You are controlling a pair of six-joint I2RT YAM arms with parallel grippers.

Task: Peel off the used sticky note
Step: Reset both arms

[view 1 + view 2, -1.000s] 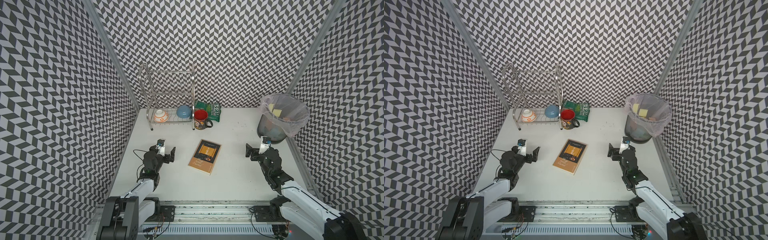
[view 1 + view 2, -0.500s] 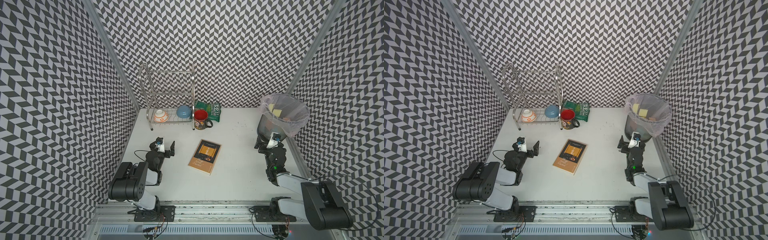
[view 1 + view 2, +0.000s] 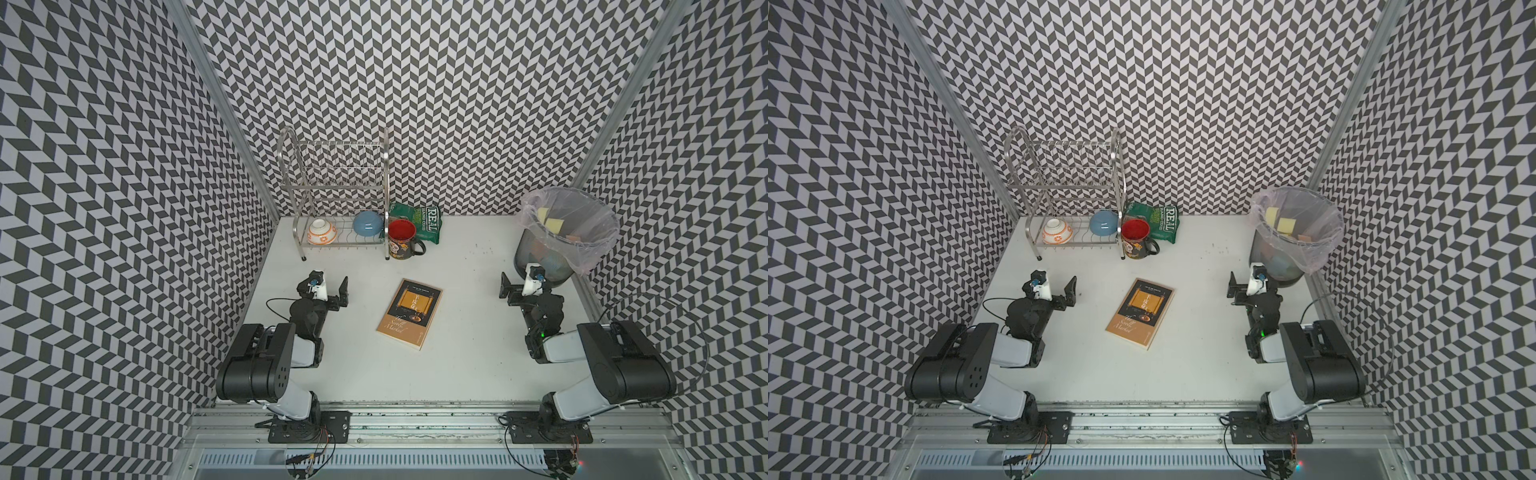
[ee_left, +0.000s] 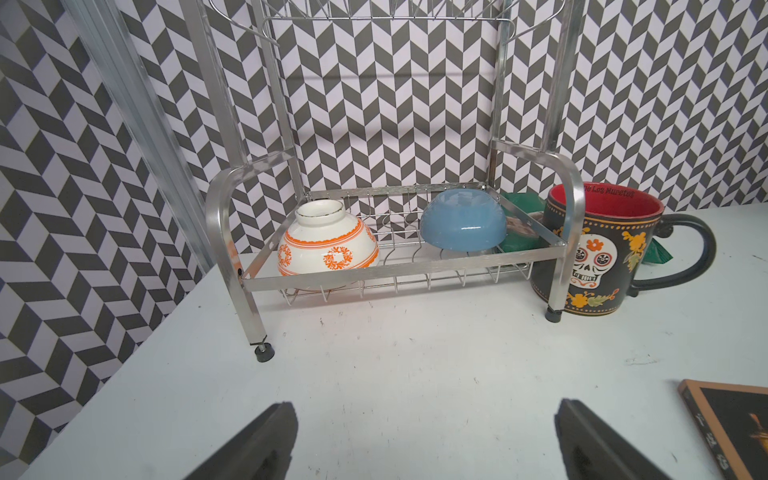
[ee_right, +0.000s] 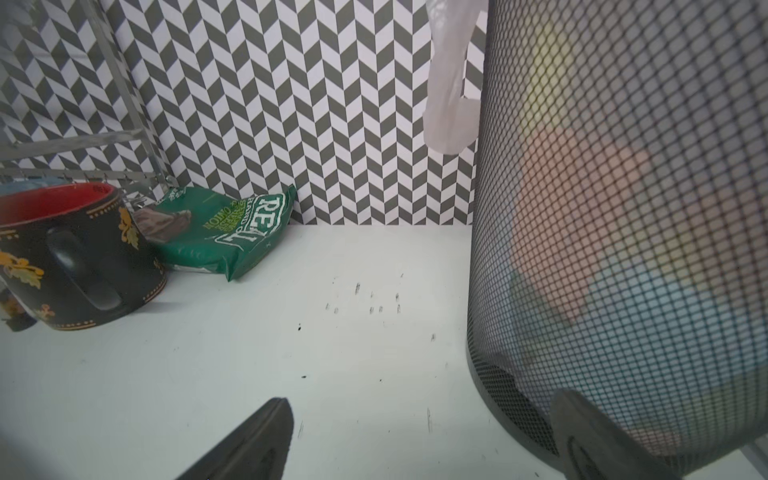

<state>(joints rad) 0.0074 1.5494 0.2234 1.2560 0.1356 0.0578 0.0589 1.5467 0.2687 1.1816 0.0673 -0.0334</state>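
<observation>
A white table (image 3: 457,365) is seen from above inside a booth with chevron-patterned walls. Nearest the camera, two black and white robot arms sit folded back over their bases, one at each side.

The left gripper (image 3: 324,286) hovers low over bare table. Its jaws are spread wide and hold nothing, which the left wrist view confirms. The right gripper (image 3: 524,286) is likewise spread wide and empty, just beside the foot of a black mesh waste bin (image 3: 523,253). Whether it touches the mesh cannot be told.

Between the grippers, well apart from both, a paperback book (image 3: 409,313) lies flat and closed, slightly askew, with its black and tan cover up. No sticky note shows on that cover.

Further back on the left stands a metal dish rack (image 4: 399,278). It holds an upturned orange-and-white bowl (image 3: 322,232) and an upturned blue bowl (image 3: 368,223). A skull-patterned mug (image 3: 402,240) stands against the rack's corner, with a green crisp bag (image 3: 424,220) behind it.

At the far right, yellow sticky notes (image 3: 556,224) cling to the clear liner inside the bin.

With both arms parked and empty, peeling is not under way. The task looks either finished or not begun. If a note remains, it is likely hidden inside the book. The next move would then call for one gripper to pin the book while the other pinches a free corner of the note.
</observation>
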